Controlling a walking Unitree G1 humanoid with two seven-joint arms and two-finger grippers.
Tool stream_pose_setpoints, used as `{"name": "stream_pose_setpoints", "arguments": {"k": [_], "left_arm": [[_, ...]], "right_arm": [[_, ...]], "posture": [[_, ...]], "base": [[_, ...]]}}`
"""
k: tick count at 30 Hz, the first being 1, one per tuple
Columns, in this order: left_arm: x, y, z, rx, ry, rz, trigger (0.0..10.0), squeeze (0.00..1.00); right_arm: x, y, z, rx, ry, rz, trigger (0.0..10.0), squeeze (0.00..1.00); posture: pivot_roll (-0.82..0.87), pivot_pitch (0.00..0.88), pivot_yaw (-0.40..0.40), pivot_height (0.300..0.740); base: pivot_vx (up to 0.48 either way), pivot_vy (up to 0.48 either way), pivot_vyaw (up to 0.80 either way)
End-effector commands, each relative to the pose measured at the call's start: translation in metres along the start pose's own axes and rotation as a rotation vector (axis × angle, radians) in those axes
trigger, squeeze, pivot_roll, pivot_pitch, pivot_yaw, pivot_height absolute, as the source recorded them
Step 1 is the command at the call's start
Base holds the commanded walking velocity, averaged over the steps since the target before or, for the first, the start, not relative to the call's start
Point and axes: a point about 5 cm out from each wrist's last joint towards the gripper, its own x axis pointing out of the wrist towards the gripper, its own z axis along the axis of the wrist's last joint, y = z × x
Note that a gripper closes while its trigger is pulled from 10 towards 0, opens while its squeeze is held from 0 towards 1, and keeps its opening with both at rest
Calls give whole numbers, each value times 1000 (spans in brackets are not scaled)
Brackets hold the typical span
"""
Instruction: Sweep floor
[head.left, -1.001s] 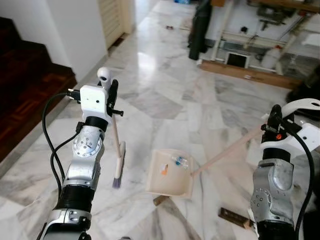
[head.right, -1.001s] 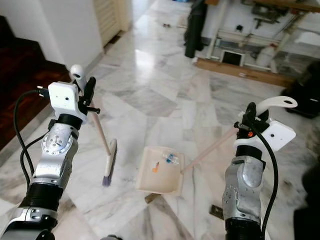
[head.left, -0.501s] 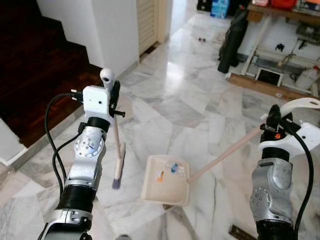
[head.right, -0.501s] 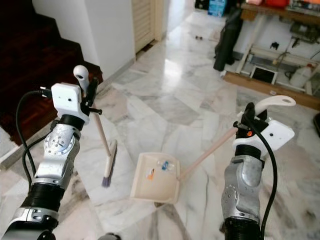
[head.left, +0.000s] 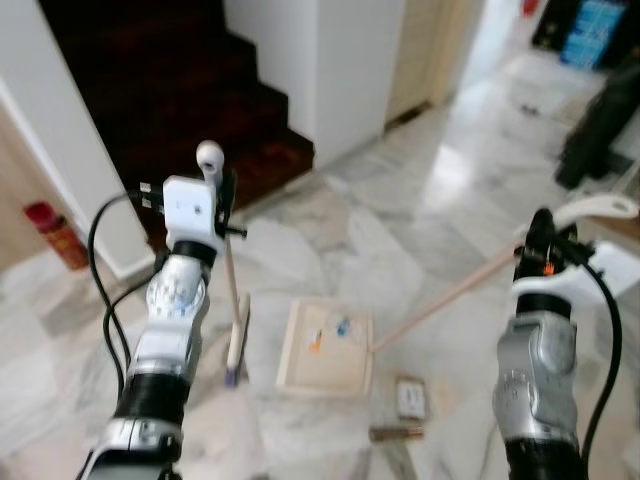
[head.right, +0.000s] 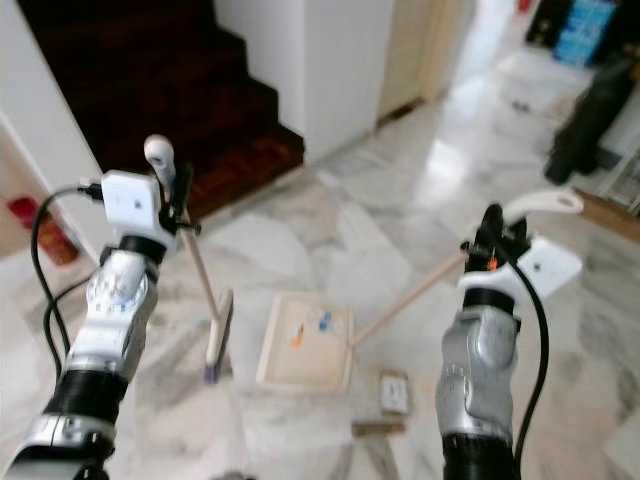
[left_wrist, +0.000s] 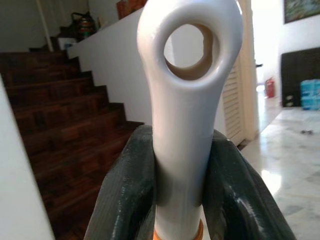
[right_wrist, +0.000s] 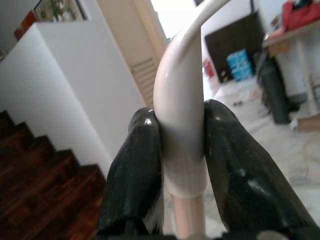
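the left end effector (left_wrist: 182, 195) is pinched on the white looped top of a pale-handled broom (head.left: 236, 345), its two black fingers (left_wrist: 127, 200) pressed against either side of the handle just under the hanging hole. the broom is held nearly upright just above the grey-veined white marble floor (head.left: 400, 230), with its purple bristles just beside the left edge of a cream plastic dustpan (head.left: 330, 372). the right end effector (right_wrist: 180, 165) is clamped on the curved white grip at the top of the dustpan's long pale handle (head.left: 440, 305), one black finger on each side. that handle slants down to the pan, which hangs just above the floor between the two arms. inside the pan sit a few small scraps (head.left: 330, 332), orange and blue. on the floor just beside the pan's right edge lie a small pale rectangular piece (head.left: 410, 398) and a short brown stick-like piece (head.left: 395, 433). a dark wooden staircase (head.left: 190, 100) rises beyond the left arm beside a white wall (head.left: 350, 60), and a red cylindrical object (head.left: 58, 235) stands on the floor near the staircase's foot, well apart from the broom.
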Motion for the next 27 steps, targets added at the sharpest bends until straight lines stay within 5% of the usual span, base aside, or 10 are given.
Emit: {"name": "stream_pose_setpoints", "arguments": {"k": [1,27], "left_arm": [[2,-1,8,19,-44,-6,10000,0],[-5,-7,5,11,-20,21,10000,0]], "right_arm": [[6,2,16,20,-74,2,10000,0],[4,4,12,27,-51,0,10000,0]], "posture": [[71,3,-42,740],[78,71,-53,740]], "base": [[0,0,800],[0,0,799]]}}
